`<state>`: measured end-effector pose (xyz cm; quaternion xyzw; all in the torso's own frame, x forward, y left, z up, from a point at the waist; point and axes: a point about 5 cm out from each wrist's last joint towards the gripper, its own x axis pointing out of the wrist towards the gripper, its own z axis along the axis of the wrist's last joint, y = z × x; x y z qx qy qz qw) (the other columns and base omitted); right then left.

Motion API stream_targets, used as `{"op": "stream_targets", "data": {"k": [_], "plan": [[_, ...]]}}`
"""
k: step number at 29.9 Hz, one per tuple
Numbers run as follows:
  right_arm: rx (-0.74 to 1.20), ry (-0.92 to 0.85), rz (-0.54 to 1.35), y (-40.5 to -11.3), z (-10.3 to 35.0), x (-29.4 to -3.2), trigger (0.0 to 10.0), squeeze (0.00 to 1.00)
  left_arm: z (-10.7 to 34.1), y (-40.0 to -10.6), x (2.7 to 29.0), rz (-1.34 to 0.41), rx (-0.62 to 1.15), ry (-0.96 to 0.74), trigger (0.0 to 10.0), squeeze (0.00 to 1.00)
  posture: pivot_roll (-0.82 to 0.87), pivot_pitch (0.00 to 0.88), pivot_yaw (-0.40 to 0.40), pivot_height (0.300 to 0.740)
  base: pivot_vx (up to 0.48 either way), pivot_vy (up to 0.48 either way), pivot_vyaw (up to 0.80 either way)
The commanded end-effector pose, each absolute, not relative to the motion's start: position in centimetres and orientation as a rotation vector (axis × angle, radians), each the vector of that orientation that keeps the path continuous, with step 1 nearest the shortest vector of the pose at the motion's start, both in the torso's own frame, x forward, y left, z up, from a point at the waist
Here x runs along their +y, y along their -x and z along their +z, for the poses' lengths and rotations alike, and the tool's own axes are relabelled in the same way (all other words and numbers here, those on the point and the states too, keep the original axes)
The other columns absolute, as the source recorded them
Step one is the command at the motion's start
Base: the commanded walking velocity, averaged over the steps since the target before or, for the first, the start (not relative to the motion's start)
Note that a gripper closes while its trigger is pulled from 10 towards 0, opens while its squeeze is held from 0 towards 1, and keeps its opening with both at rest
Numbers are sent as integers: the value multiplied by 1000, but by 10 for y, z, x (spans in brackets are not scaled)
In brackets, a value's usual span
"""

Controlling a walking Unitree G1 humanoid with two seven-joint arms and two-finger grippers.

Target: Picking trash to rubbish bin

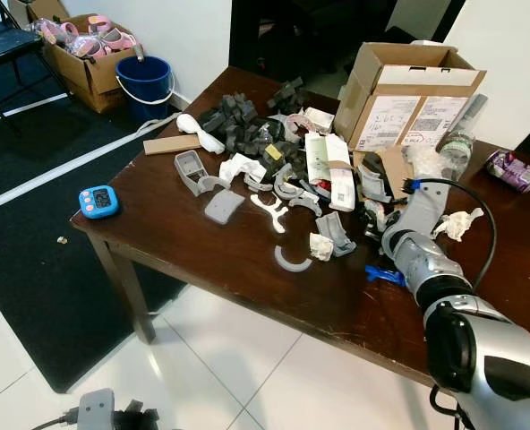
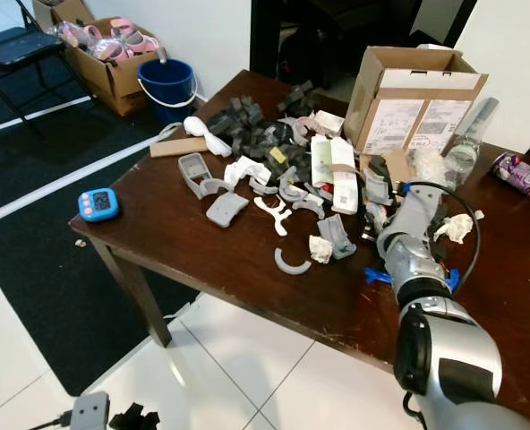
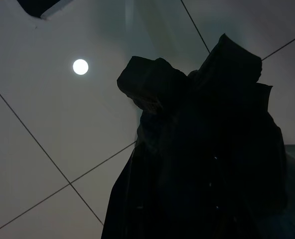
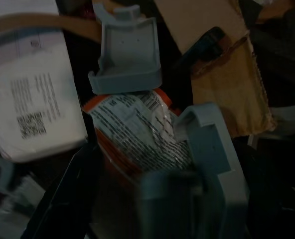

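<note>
Trash covers the dark wooden table [image 1: 202, 251]: grey plastic parts, dark foam pieces [image 1: 238, 121], white paper scraps and a white labelled packet [image 1: 328, 170]. My right arm reaches over the table's right side, its gripper [image 1: 372, 222] down in the clutter in front of the cardboard box [image 1: 408, 94]. In the right wrist view the fingers [image 4: 63, 199] stand open, spread around an orange-and-clear wrapper [image 4: 132, 124] lying between two grey plastic pieces [image 4: 130, 55]. My left arm [image 1: 95, 412] hangs idle low beside the table.
A blue bucket [image 1: 144, 85] stands on the floor beyond the table's far left corner, beside a carton of pink items [image 1: 90, 49]. A blue timer [image 1: 98, 201] lies near the table's left edge. A crumpled tissue [image 1: 457, 224], a bottle [image 1: 457, 143] and a purple can [image 1: 514, 170] lie at the right.
</note>
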<state>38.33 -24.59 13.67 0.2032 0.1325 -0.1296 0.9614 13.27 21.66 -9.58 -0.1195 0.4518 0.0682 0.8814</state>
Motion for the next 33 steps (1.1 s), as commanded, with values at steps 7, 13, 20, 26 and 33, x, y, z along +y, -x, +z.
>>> {"op": "stream_targets", "data": {"k": [7, 13, 20, 26, 33], "plan": [[270, -595, -245, -380, 133, -251, 10000, 0, -110, -108, 182, 27, 1069, 302, 10000, 0, 159, 161, -118, 740, 0, 0, 0], [308, -590, -245, -379, 128, -249, 10000, 0, -110, -107, 180, 24, 1069, 304, 10000, 0, 162, 162, -121, 740, 0, 0, 0], [338, -440, -249, -377, 124, -250, 0, 0, -110, -108, 180, 25, 1068, 306, 10000, 0, 161, 158, -121, 740, 0, 0, 0], [359, -313, -230, -377, 122, -244, 0, 0, -109, -111, 181, 37, 1052, 311, 10000, 0, 161, 157, -122, 740, 0, 0, 0], [340, -338, -219, -379, 124, -242, 0, 0, -105, -123, 183, 31, 1016, 317, 10000, 0, 160, 158, -119, 740, 0, 0, 0]]}}
